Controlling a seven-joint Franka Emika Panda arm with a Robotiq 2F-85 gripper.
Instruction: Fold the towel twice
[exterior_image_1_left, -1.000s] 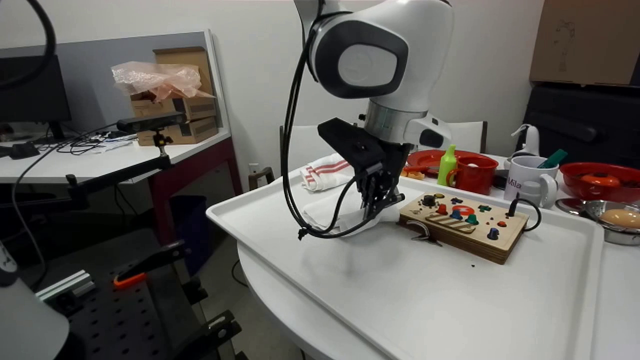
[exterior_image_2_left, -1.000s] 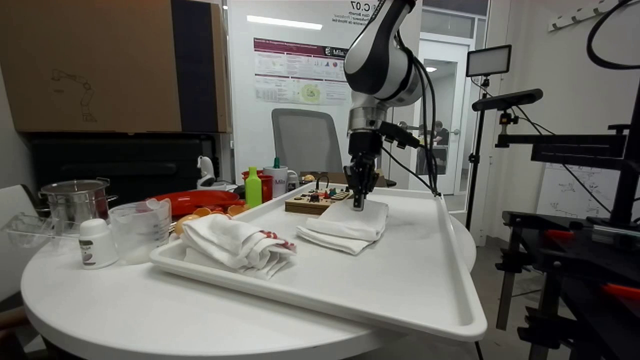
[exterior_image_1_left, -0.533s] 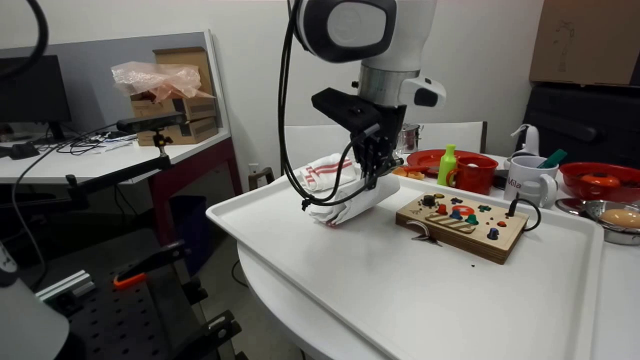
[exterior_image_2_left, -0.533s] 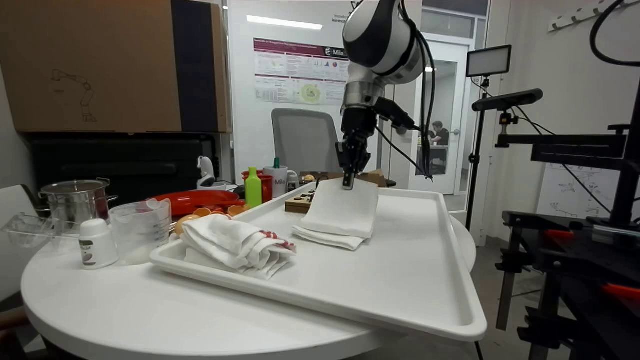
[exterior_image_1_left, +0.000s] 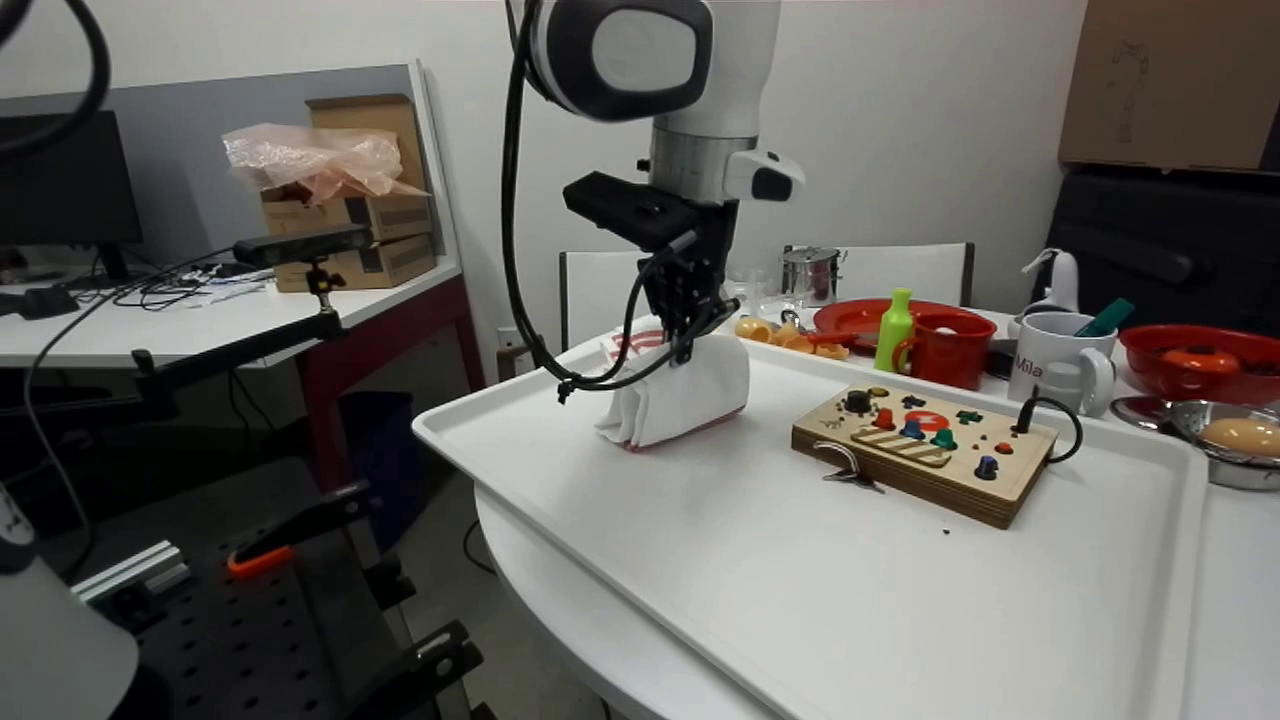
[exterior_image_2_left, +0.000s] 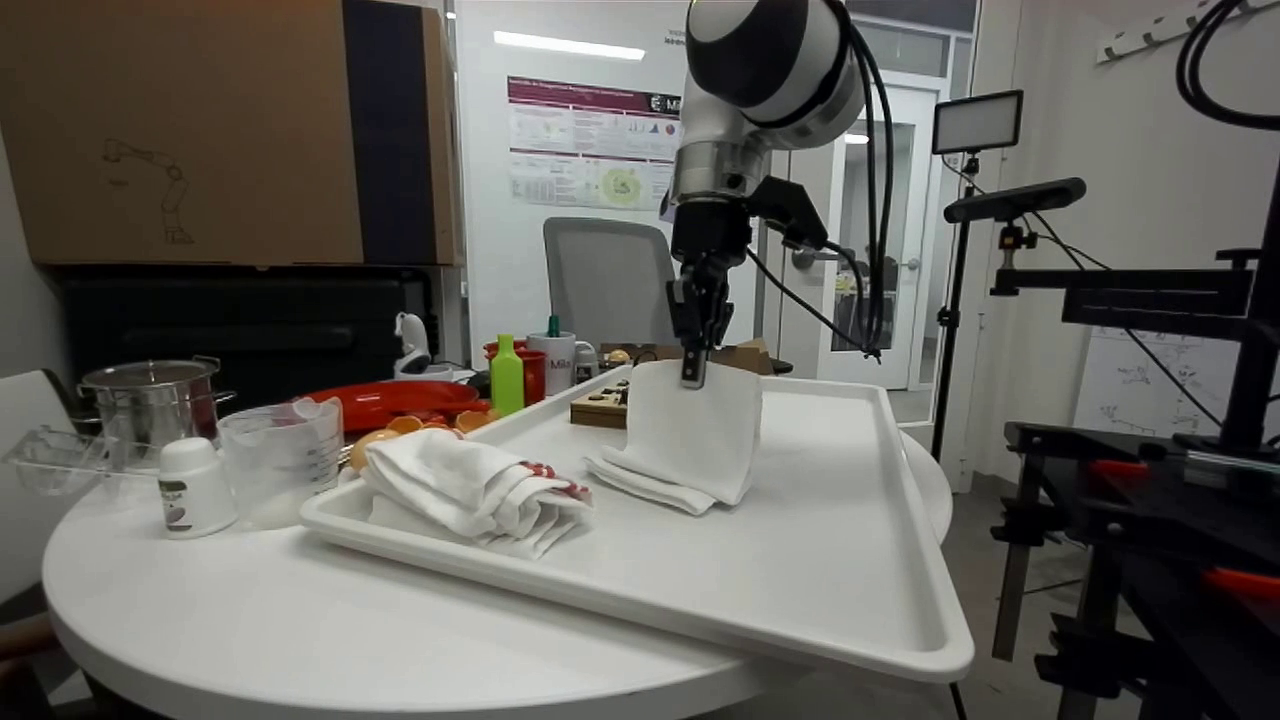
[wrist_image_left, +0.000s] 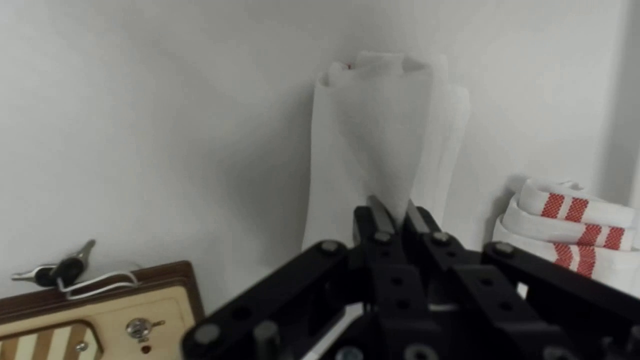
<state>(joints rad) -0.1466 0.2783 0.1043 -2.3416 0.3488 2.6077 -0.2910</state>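
Observation:
The towel (exterior_image_1_left: 690, 405) is white, folded in layers, and stands partly raised on the white tray (exterior_image_1_left: 870, 600), with a little red along its bottom edge. It also shows in an exterior view (exterior_image_2_left: 695, 430), where its lower layers rest on the tray near the camera. My gripper (exterior_image_2_left: 692, 372) is shut on the towel's upper edge and holds it above the tray. In the wrist view the fingertips (wrist_image_left: 394, 207) pinch a fold of the towel (wrist_image_left: 382, 110) that narrows between them. The towel's underside is hidden.
Another folded white cloth with red stripes (exterior_image_2_left: 470, 490) lies at the tray's corner, beside the towel in the wrist view (wrist_image_left: 575, 235). The wooden toy board (exterior_image_1_left: 930, 450) with keys (exterior_image_1_left: 850, 470) sits on the tray. A green bottle (exterior_image_1_left: 895, 330) and red mug (exterior_image_1_left: 945, 350) stand beyond the rim.
My gripper has risen and moved toward the striped cloth, carrying the towel's edge up with it. The towel lay low before and now stands raised. The board has not moved.

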